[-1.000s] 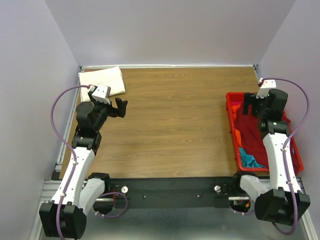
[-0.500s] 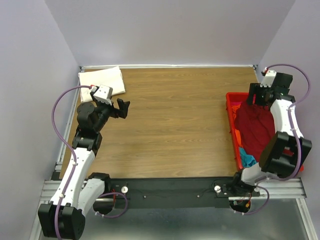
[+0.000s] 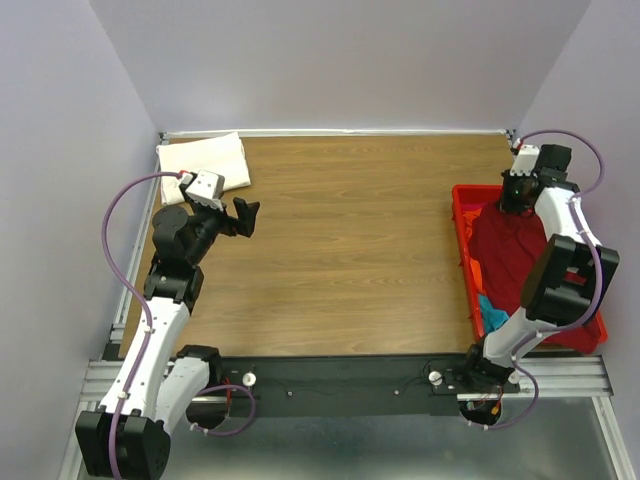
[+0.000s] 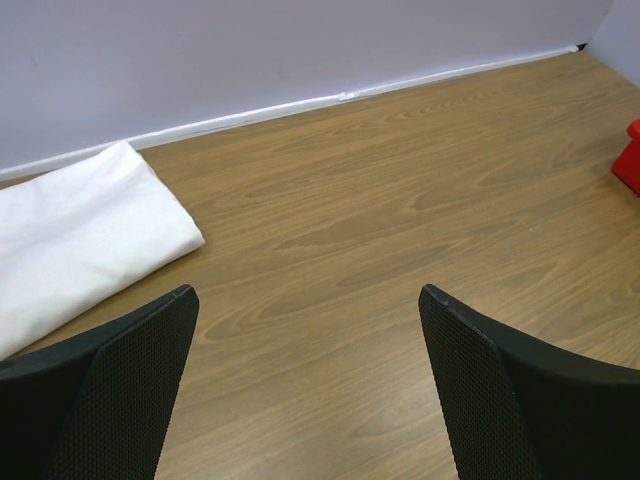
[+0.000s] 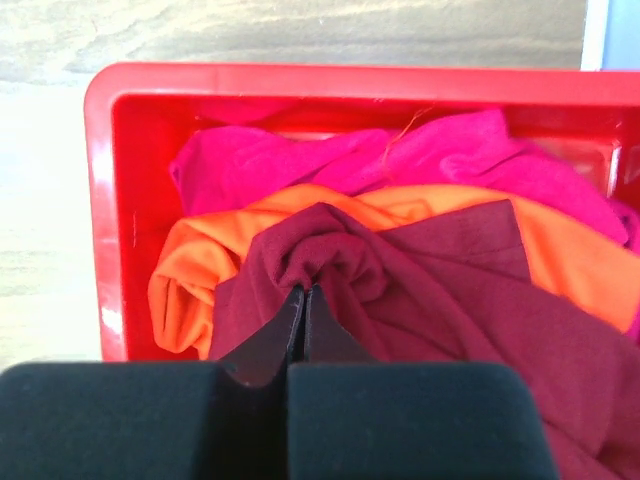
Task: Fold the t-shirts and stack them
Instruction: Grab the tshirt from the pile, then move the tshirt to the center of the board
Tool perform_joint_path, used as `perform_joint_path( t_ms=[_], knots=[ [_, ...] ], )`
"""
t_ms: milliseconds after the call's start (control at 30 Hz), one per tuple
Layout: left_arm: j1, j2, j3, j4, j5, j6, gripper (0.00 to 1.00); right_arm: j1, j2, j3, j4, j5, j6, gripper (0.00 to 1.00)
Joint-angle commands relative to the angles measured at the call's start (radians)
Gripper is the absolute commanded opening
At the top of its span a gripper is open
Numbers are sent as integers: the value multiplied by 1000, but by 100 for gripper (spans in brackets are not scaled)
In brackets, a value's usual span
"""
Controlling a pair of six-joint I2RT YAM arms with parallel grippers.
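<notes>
Over the red bin (image 5: 110,200), right gripper (image 5: 303,300) clamped on dark red t-shirt (image 5: 420,290), left gripper (image 4: 310,380) spread apart near white t-shirt (image 4: 80,240)

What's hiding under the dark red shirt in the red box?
An orange shirt pokes out beneath the dark red shirt, with a magenta shirt behind it and a teal shirt at the near end. The floor of the red bin is covered, so more could hide there.

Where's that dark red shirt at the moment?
From above, the dark red shirt is on the right side, in the red bin, pinched by the right claw. It lies on an orange shirt, near a magenta shirt.
</notes>
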State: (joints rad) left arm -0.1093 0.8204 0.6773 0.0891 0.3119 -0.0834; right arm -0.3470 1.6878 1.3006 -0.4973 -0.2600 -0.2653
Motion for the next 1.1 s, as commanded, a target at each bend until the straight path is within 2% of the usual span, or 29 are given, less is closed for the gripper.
perform_joint_path(
  t_ms=[0, 200, 333, 367, 500, 533, 633, 667, 700, 767, 800, 833, 867, 900, 1000, 1067],
  knots=[
    [-6, 3, -1, 21, 16, -1, 98, 6, -71, -27, -14, -47, -20, 1],
    [-7, 0, -2, 21, 16, -3, 98, 6, -414, -72, -44, -102, -40, 0],
    [-9, 3, -1, 26, 30, -4, 98, 6, -531, 54, -139, -183, -75, 1],
    [-9, 0, -1, 26, 30, -4, 98, 6, -540, 89, -156, -249, -80, 1],
    [-15, -18, -8, 41, 47, 2, 98, 6, -516, 335, -233, -409, -65, 0],
    [-15, -27, -10, 44, 47, 5, 98, 6, -478, 453, -241, -441, -57, 0],
    [-15, -40, -13, 46, 43, 16, 98, 6, -398, 664, -245, -571, 14, 0],
    [-13, -44, -15, 47, 39, 19, 98, 6, -339, 827, -236, -649, 78, 1],
    [-15, -47, -15, 47, 38, 20, 98, 6, -301, 897, -215, -689, 125, 0],
    [-15, -58, -18, 47, 30, 31, 98, 6, -225, 1030, -129, -769, 255, 0],
    [-15, -64, -16, 49, 26, 34, 98, 6, -209, 1102, 28, -838, 435, 1],
    [-15, -75, -19, 49, 21, 37, 98, 6, -200, 1117, 125, -860, 528, 1],
    [-15, -82, -19, 52, 15, 45, 98, 6, -195, 1117, 231, -875, 620, 1],
    [-13, -90, -21, 52, -3, 48, 98, 6, -191, 1114, 429, -889, 785, 1],
    [-15, -138, -36, 69, -52, 56, 98, 6, -194, 1102, 673, -875, 1001, 1],
    [-15, -173, -47, 78, -80, 57, 98, 8, -214, 1005, 811, -878, 1122, 1]
  ],
)
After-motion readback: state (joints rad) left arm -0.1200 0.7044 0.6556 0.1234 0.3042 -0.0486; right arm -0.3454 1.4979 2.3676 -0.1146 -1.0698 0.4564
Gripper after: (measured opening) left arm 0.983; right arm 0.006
